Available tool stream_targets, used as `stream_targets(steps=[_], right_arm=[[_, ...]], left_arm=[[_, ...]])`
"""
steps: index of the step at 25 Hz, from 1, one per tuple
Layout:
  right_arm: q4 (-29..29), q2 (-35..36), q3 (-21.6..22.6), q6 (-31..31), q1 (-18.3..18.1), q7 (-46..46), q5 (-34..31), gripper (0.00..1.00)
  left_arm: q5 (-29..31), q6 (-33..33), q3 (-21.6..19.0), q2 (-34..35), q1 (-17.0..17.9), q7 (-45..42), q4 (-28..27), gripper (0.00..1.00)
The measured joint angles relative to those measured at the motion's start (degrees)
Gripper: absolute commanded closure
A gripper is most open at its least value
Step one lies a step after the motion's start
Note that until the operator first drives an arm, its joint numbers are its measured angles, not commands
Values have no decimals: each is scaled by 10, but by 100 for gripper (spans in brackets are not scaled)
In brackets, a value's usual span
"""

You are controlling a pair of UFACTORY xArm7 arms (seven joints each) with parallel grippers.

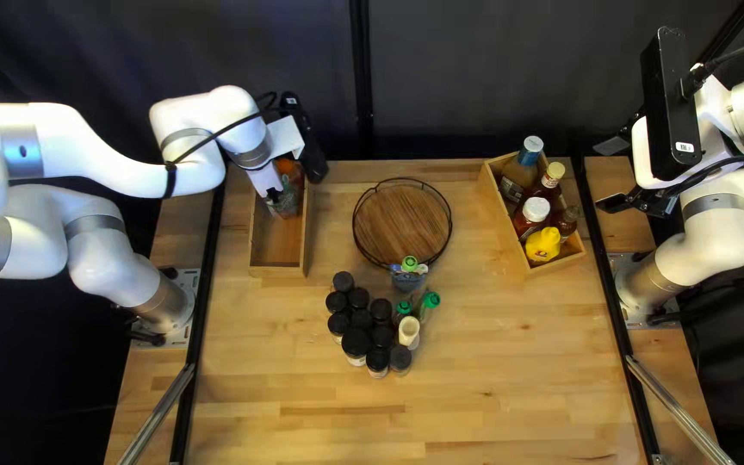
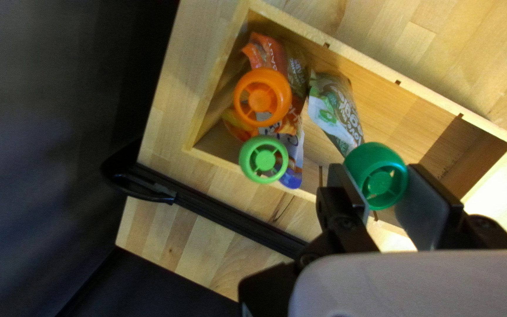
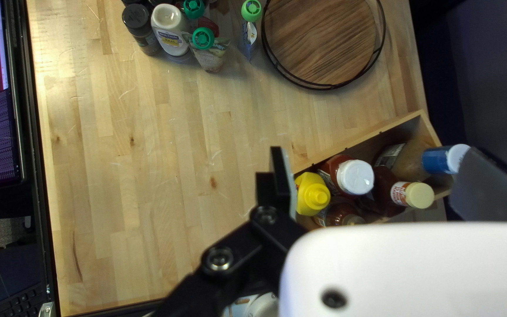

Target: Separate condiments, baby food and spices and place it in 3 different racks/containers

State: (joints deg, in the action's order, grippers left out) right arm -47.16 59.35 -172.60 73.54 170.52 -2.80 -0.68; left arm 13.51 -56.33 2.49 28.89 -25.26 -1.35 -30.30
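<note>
Clamps the dark green cap [image 2: 377, 176] of a baby food pouch [image 2: 337, 111] between both fingers of the left gripper [image 1: 279, 195], at the long wooden box [image 1: 277, 270] at the left of the top left view; cannot tell whether touching the bottom. Shows, at one end of the same box, an orange-capped pouch [image 2: 262, 97] and a light-green-capped pouch [image 2: 264, 159]. Holds nothing with the right gripper [image 1: 613, 175], fingers spread wide apart, near the right-hand box [image 1: 505, 220]. Includes in this box condiment bottles, among them a yellow bottle [image 1: 544, 244] and a blue-and-white-capped bottle [image 1: 523, 168]. Groups black-lidded spice jars [image 1: 356, 342] closely on the counter [image 1: 475, 379], beside a pale-capped bottle [image 1: 409, 327] and two green-capped pouches [image 3: 209, 57]. Places another light-green-capped pouch [image 1: 409, 264] just beside a round wooden tray [image 1: 402, 224] with a black wire rim
</note>
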Motion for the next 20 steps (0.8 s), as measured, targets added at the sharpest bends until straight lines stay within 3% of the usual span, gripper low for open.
stream_targets(steps=[6, 11, 20], right_arm=[[0, 0, 0, 0, 0, 0, 0, 0], [0, 0, 0, 0, 0, 0, 0, 0], [0, 0, 0, 0, 0, 0, 0, 0]], left_arm=[[-12, -45, -29, -11, 18, -20, -42, 0], [-50, -88, -50, -36, 56, -5, -101, 0], [-171, -156, -58, -185, 135, 179, -283, 0]])
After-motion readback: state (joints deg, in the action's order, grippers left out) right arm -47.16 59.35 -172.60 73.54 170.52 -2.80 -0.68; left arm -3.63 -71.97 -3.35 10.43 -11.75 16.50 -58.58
